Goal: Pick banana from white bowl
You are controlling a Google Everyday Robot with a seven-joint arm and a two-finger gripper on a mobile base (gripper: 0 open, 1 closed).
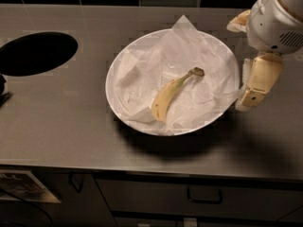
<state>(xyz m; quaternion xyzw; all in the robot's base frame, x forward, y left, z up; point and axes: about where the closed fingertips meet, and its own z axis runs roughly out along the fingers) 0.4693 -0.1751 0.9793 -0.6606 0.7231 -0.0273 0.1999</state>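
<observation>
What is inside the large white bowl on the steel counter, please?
A small curved yellow banana lies on crumpled white paper lining the white bowl. The paper covers the bowl's floor, hiding anything beneath. The open claw hovers just outside its rim.

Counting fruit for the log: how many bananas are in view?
1. The banana lies on the paper inside the white bowl, left of the tool at the bowl's right rim; paper folds might hide more.
</observation>
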